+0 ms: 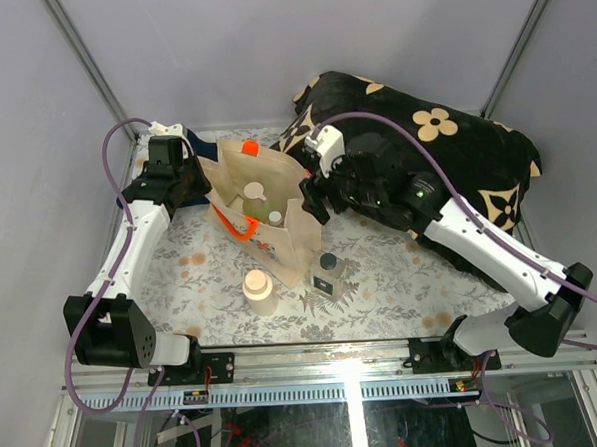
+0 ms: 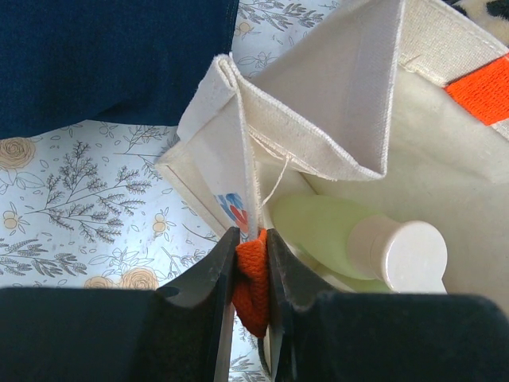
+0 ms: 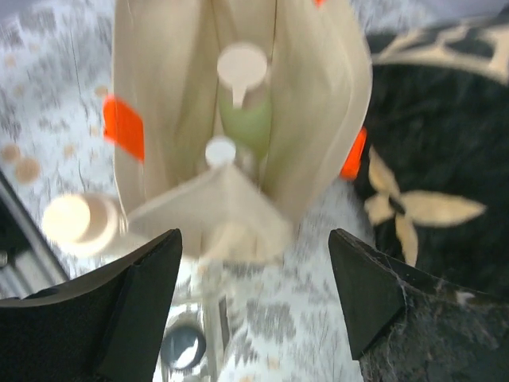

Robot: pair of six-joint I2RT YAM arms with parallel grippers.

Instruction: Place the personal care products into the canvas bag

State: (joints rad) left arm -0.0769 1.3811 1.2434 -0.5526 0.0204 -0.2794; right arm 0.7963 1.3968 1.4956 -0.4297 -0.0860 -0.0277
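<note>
The canvas bag (image 1: 279,235) stands upright mid-table, mouth open. Inside it lie the pale green bottle (image 1: 254,194) with beige cap and the slim clear white-capped bottle (image 1: 275,218); both also show in the right wrist view (image 3: 245,119) (image 3: 220,150). The cream squat bottle (image 1: 259,291) and the square glass dark-capped bottle (image 1: 328,275) stand on the table in front of the bag. My left gripper (image 2: 250,267) is shut on the bag's orange handle (image 2: 253,278) at the bag's left rim. My right gripper (image 3: 254,270) is open and empty above the bag's right side.
A black floral cushion (image 1: 446,166) lies at the back right under my right arm. A dark blue cloth (image 2: 111,56) lies behind the bag at the back left. The floral tablecloth (image 1: 401,268) covers the table, with a metal rail along its near edge.
</note>
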